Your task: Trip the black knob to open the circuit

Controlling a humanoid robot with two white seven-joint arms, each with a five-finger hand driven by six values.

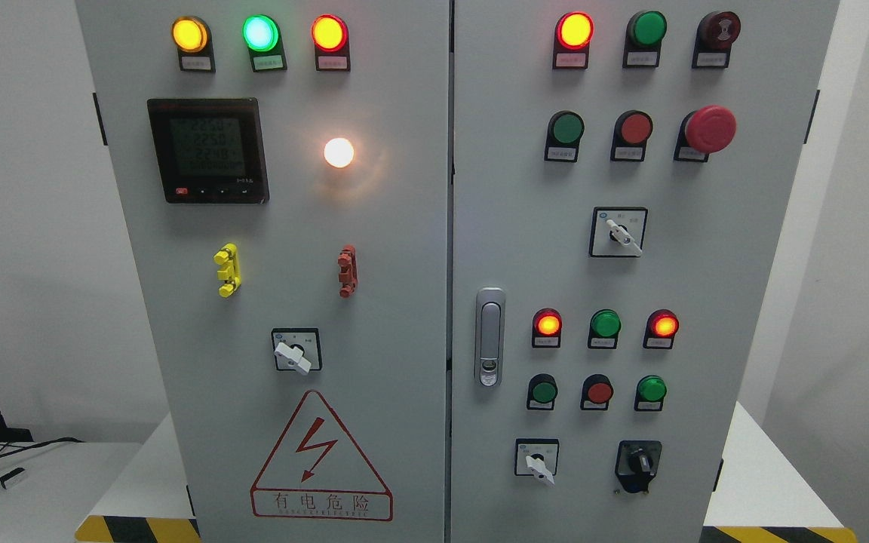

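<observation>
White walls frame a tall grey electrical cabinet [404, 249] with two doors, standing on a pale platform edged with yellow-and-black hazard tape [136, 528]. Neither robot hand is in view, so whether the fingers are spread or curled cannot be told.

The black knob [639, 461] sits at the lower right of the right door, on a dark square plate, its grip pointing roughly upward. Just left of it is a white rotary switch [538, 460] whose lever points down and to the right. Above the knob runs a row of three push buttons [598, 392], green, red and green, and above that a row of three lamps [605, 324], the outer two glowing red-orange and the middle one green. Further up is another white selector switch [618, 232], then a red mushroom stop button [710, 129] near the door's right edge. Well left of the knob, a silver door latch [489, 336] sits by the seam between the doors.

On the left door are a digital meter [208, 150], a bright white lamp [339, 152], a yellow clip [228, 270], a red clip [347, 271] and a red lightning warning triangle [320, 457].
</observation>
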